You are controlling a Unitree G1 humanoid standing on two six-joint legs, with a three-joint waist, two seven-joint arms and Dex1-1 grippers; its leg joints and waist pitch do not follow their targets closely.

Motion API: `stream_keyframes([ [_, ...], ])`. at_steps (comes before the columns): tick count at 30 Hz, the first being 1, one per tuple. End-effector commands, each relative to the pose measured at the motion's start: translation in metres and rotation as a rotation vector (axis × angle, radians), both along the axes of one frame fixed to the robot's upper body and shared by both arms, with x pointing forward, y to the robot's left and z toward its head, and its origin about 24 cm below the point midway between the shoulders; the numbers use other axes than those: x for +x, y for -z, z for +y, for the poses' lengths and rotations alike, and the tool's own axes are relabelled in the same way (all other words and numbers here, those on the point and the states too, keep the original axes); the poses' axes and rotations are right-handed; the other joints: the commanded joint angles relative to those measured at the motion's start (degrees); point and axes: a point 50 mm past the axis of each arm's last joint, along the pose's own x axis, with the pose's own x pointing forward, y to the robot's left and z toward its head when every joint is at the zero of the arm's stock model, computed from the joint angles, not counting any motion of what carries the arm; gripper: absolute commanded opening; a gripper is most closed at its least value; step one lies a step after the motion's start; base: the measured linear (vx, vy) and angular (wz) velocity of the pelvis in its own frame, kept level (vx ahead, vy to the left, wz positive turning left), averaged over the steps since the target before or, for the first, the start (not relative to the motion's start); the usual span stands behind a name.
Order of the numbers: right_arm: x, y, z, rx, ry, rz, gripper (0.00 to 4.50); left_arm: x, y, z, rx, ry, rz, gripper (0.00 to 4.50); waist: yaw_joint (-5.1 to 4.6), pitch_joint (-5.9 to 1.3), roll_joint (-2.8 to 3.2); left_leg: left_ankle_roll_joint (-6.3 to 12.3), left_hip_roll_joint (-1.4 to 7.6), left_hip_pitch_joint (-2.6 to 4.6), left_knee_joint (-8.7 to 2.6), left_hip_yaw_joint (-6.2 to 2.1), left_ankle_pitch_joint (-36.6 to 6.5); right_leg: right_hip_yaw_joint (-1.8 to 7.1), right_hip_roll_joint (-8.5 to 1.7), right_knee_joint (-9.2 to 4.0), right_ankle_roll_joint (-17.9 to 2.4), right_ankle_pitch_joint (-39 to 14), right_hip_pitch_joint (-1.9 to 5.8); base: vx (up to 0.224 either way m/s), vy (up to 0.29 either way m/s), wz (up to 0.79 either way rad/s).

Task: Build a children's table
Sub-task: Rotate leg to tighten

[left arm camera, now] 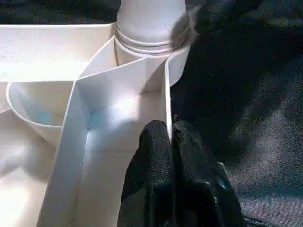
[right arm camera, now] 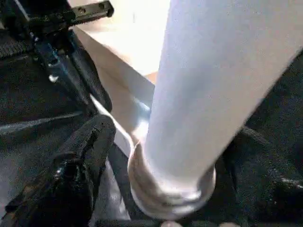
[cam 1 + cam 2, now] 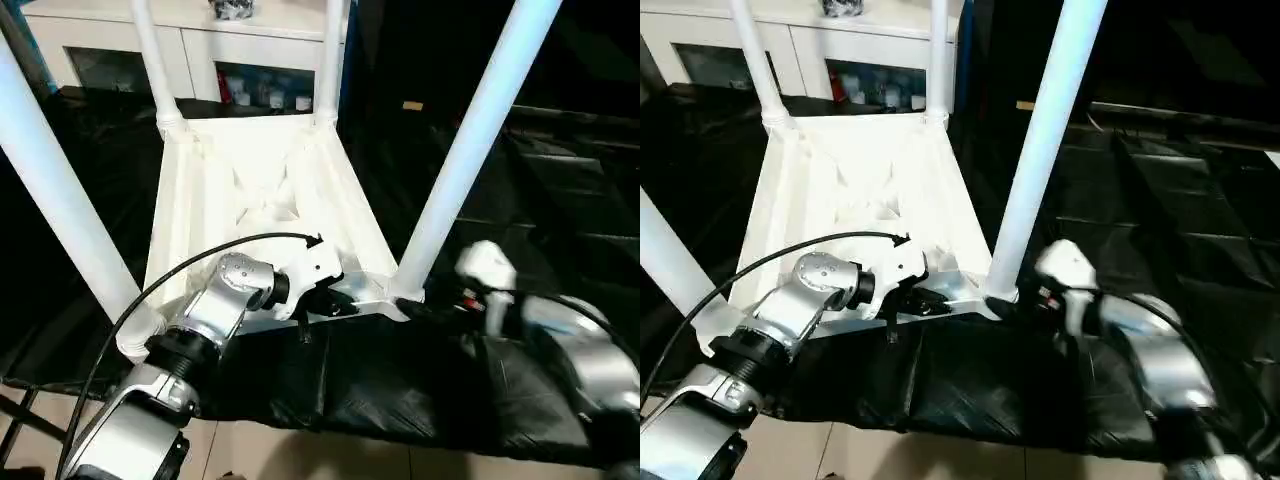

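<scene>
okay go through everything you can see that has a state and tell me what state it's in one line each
table top: upside down, ribbed underside up, on black sheeting.
four legs: all standing upright in the corner sockets.
near right leg: seated, ridged collar at its socket, between the right gripper's fingers.
left gripper: shut on the top's side wall near that leg.
right gripper: open, fingers either side of the leg's base.
cabinet: glass doors closed.

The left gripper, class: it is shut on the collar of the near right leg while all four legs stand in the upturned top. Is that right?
Not quite. The left wrist view shows the left gripper shut on the thin rim wall of the top, not on the leg's collar. All four legs do stand in the upturned top.
</scene>
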Motion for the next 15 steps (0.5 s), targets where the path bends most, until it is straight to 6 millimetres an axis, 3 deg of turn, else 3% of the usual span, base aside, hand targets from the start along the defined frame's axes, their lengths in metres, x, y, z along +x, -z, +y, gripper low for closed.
stream_keyframes([
  [1,0.0017,0.0011,-0.0006,-0.008,-0.001,0.023,3.42,-0.0034,0.0078,0.0038,0.046,0.020,0.038,0.00,0.13,-3.26,-0.63,5.59,0.90,-0.04,-2.93,0.40,-7.92,1.87,-2.26,-3.29,-14.49,-5.40,3.14,0.000,0.000,0.00],
  [15,0.0108,0.0091,0.0087,-0.013,-0.056,0.087,2.21,-0.0034,0.0063,0.0099,0.056,0.027,0.040,0.00,0.22,-3.20,-0.47,4.46,0.80,-0.08,-3.03,0.36,-9.48,1.85,-2.27,-3.29,-14.42,-6.68,3.26,0.000,0.000,0.00],
])
